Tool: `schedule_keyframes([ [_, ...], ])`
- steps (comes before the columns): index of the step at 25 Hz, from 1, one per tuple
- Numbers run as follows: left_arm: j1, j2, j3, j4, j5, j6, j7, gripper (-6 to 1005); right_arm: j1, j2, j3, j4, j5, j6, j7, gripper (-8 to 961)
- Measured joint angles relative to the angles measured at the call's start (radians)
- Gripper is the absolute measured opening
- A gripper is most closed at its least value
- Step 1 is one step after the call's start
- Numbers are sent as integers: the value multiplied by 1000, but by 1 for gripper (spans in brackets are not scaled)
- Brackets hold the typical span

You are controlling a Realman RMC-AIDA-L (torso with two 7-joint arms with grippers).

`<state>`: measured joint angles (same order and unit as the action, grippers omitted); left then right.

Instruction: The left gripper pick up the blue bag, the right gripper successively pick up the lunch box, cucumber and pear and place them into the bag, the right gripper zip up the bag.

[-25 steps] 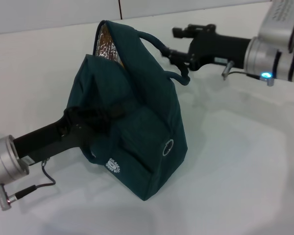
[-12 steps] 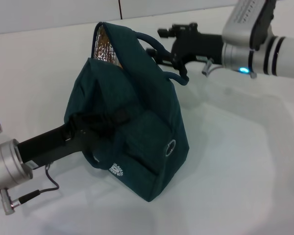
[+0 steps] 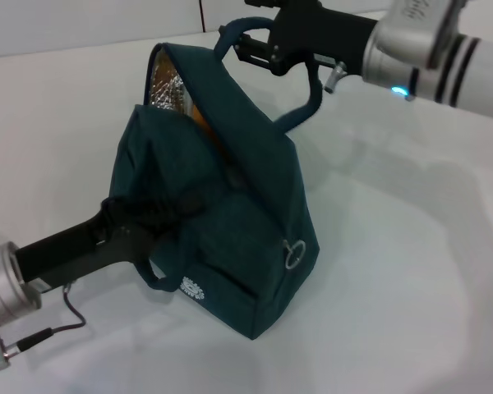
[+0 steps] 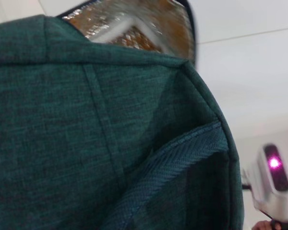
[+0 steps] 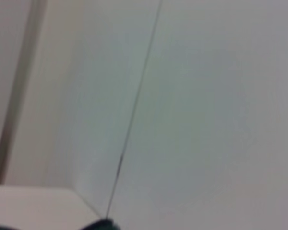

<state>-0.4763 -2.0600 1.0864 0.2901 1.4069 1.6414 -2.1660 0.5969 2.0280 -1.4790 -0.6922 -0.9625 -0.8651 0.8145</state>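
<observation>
The blue bag (image 3: 230, 213) stands on the white table, its top gaping so the silver foil lining (image 3: 168, 86) shows with an orange tint. It fills the left wrist view as teal fabric (image 4: 86, 120) under foil (image 4: 129, 24). My left gripper (image 3: 152, 215) is buried in the bag's left side, shut on the fabric. My right gripper (image 3: 251, 41) is above the bag's top, and the loop handle (image 3: 311, 94) rises into its fingers, curved and slack. The metal ring zipper pull (image 3: 293, 253) hangs on the front right edge. Lunch box, cucumber and pear are out of view.
White table (image 3: 411, 271) spreads around the bag, with a pale wall (image 3: 82, 25) behind it. The right wrist view shows mostly wall (image 5: 182, 96). A silver part with a pink light (image 4: 273, 177) shows beside the bag in the left wrist view.
My right gripper has moved left and up, carrying the loop handle with it. The bag's top has hardly moved, and the zipper ring now hangs lower.
</observation>
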Motion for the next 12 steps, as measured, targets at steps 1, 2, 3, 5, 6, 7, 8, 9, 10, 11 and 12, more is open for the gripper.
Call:
schedule_keyframes([
  [1,3,4,-1,0,0,0,3,56,-38,-1,-16,-52,4,-5,-4,560],
  [2,3,6,-2,0,0,0,4,56,-66,-1,-26,-88,5,-6,-5,560],
  [3,3,9,-4,0,-1,0,7,56,-107,-2,-40,-150,6,-6,-5,560],
  [5,4,16,-8,1,-5,0,11,56,-165,-5,-58,-238,6,-6,-4,560],
  [6,4,20,-9,1,-6,0,14,56,-194,-6,-67,-283,4,-6,-2,560],
  [7,4,24,-9,1,-7,0,16,56,-194,-6,-67,-283,4,-6,-2,560],
  [8,5,26,-10,1,-8,-1,18,56,-237,-10,-83,-349,2,-7,2,560],
  [9,5,30,-10,1,-8,-2,19,56,-257,-13,-92,-383,1,-8,3,560],
  [10,4,32,-11,2,-8,-4,20,56,-282,-15,-102,-416,0,-8,5,560],
  [11,1,35,-11,2,-8,-6,20,56,-292,-15,-105,-431,-2,-8,8,560],
  [12,-1,38,-11,4,-8,-8,20,56,-309,-16,-109,-453,-12,-7,16,560],
])
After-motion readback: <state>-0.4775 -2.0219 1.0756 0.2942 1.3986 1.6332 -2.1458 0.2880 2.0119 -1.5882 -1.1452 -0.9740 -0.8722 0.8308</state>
